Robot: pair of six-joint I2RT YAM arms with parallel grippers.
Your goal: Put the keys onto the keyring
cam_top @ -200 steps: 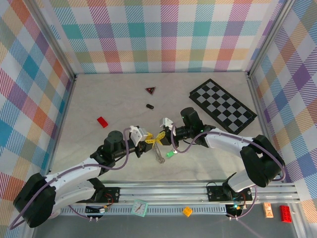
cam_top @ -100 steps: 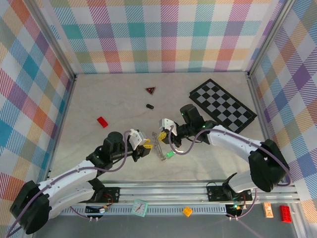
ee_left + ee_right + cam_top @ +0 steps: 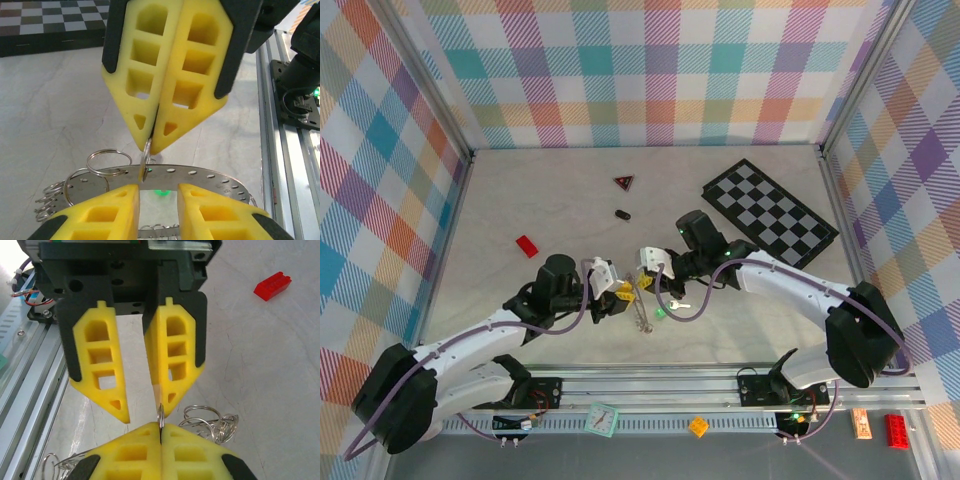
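Right gripper point(image 3: 151, 145): fingers pressed together, pinching a small ring point(image 3: 146, 152) on the keyring point(image 3: 200, 172) band, which sits between both grippers. Left gripper point(image 3: 157, 189): fingers spread short of the band; it should close squarely on the band, clear of the bunched rings point(image 3: 47, 205). Green piece point(image 3: 661, 311) lies just beside, a possible snag; red brick point(image 3: 527, 246) and chequered board point(image 3: 770, 213) are well apart.

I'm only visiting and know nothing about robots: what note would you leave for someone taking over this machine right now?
Right claw: shut, pinching a small ring upright at its fingertips.
Left claw: open, fingertips apart, facing the right claw, gripping nothing I can see.
Keyring: the holed metal band running between the claws, other small rings bunched at one end.
Done: the pinched ring meets the band; threaded or not, I cannot tell.
Left: get the keys on; I cannot pick them out here.
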